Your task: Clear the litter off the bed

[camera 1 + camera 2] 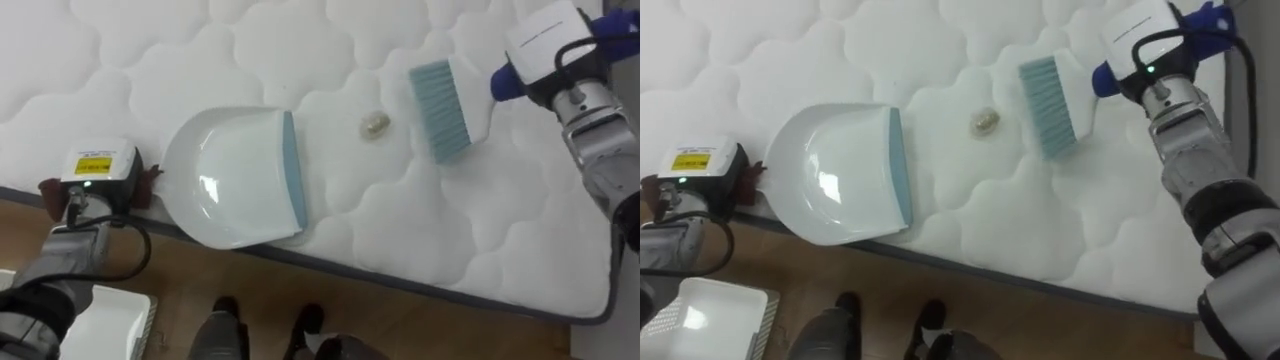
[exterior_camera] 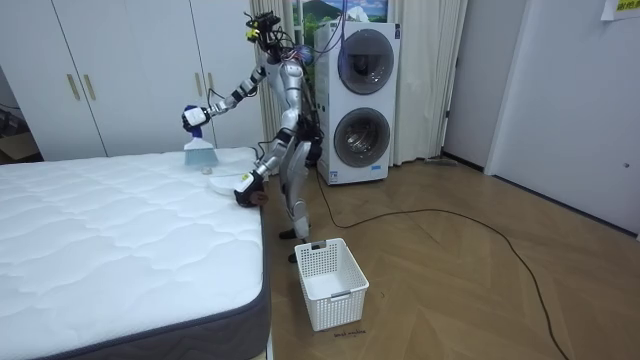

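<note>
Too small to name: a pale lump (image 1: 375, 125) on the mattress (image 1: 120, 60), between dustpan (image 1: 235, 180) and brush (image 1: 440, 110). Mostly covered by a white wrist box (image 1: 98, 165) at the mattress's near edge: the left hand (image 1: 147, 183) and the dustpan's handle. Likewise buried under a second wrist box (image 1: 548, 40), farther in: the right hand (image 2: 192, 117) and much of the brush's handle. Cut off at the eye views' lower left corner: a white basket (image 1: 125, 320).

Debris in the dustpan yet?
No, the debris lies on the mattress, in the gap between the dustpan lip and the brush.
</note>
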Tool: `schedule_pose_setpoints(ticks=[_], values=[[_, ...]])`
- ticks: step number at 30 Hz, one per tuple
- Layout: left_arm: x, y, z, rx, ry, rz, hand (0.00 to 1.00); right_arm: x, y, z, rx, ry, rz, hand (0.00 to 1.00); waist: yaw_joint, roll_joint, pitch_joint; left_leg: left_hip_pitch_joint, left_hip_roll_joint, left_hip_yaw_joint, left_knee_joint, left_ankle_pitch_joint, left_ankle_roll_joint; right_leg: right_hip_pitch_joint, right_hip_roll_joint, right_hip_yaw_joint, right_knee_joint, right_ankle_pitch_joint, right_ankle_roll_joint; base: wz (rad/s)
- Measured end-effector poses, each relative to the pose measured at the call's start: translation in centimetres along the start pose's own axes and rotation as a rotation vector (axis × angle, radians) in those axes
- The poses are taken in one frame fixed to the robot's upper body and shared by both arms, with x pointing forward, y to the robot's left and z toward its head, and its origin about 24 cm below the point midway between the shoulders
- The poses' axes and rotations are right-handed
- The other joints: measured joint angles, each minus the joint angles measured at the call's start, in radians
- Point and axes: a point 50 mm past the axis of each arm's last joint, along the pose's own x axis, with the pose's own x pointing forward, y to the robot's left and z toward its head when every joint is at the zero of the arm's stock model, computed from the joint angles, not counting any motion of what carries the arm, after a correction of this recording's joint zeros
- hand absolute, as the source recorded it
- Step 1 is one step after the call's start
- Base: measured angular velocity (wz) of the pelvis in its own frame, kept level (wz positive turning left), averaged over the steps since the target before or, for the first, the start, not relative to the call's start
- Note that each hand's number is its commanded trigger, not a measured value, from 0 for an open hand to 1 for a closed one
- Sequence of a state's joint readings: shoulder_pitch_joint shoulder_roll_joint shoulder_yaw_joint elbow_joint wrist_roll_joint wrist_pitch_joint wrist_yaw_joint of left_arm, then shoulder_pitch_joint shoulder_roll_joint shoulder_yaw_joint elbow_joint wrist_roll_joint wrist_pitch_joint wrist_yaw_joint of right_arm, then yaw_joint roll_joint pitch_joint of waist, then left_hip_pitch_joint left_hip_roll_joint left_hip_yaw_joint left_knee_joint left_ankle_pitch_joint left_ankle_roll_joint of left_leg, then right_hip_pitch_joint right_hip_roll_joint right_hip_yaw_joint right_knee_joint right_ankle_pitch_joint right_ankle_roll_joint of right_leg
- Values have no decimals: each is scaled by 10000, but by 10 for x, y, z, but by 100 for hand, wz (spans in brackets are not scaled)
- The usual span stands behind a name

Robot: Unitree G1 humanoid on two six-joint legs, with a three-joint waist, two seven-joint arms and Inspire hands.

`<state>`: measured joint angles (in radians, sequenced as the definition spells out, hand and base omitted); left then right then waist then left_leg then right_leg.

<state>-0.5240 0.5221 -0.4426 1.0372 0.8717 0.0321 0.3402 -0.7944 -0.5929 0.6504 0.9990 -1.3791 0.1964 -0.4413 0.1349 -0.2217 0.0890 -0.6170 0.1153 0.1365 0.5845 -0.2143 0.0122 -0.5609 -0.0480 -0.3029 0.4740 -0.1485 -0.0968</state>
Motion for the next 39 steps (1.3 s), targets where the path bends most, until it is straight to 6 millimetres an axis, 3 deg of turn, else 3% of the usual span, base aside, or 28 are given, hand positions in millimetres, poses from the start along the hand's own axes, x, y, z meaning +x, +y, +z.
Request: schedule_pose_setpoints(ticks=[2, 7, 13, 20, 28, 32, 36, 39], values=[[1, 2, 0, -179, 41, -20, 100, 1, -3, 6, -3, -149, -47, 100, 74, 1, 0, -32, 110, -3, 3, -8, -14, 21, 66, -17, -121, 61, -12, 0], [3, 4, 1, -288, 60, -248, 100, 5, -12, 20, 73, -478, -243, 100, 60, 63, 0, -47, 88, -28, -28, -10, -19, 22, 50, -138, -107, 67, -24, 1], [4, 2, 0, -517, 223, -892, 100, 3, -14, 30, 155, -783, -84, 100, 33, 328, -19, 11, -58, -21, -29, -7, -9, 6, -164, -344, 104, -22, -29, 0], [5, 4, 1, -515, 278, -1237, 100, 1, -10, 26, 22, -448, 121, 100, 32, 744, -39, -164, -79, -151, 87, -10, -1, -49, -202, -568, 90, -27, -31, 4], [4, -2, -6, -377, 930, -2091, 100, -14, 14, 26, -327, -329, 964, 100, 117, 1050, -98, -172, -101, -80, 31, -5, -3, -114, -228, -553, 130, -50, -41, 0], [2, -6, -10, -290, 1202, -2354, 100, -22, 23, 29, -421, -454, 1363, 100, 112, 1242, -84, -199, -115, -95, 67, -6, -3, -126, -235, -559, 147, -69, -29, 1], [1, -7, -11, -198, 1354, -2384, 100, -26, 29, 28, -606, -269, 1627, 100, 111, 1536, -98, -263, -253, -87, 132, -8, 3, -330, -420, -514, 523, -246, -4, 6], [2, -6, -11, -166, 1405, -2330, 100, -27, 32, 26, -653, -156, 1701, 100, 104, 1577, -97, -409, -271, -91, 224, -8, 3, -513, -502, -537, 756, -349, -43, 4]])
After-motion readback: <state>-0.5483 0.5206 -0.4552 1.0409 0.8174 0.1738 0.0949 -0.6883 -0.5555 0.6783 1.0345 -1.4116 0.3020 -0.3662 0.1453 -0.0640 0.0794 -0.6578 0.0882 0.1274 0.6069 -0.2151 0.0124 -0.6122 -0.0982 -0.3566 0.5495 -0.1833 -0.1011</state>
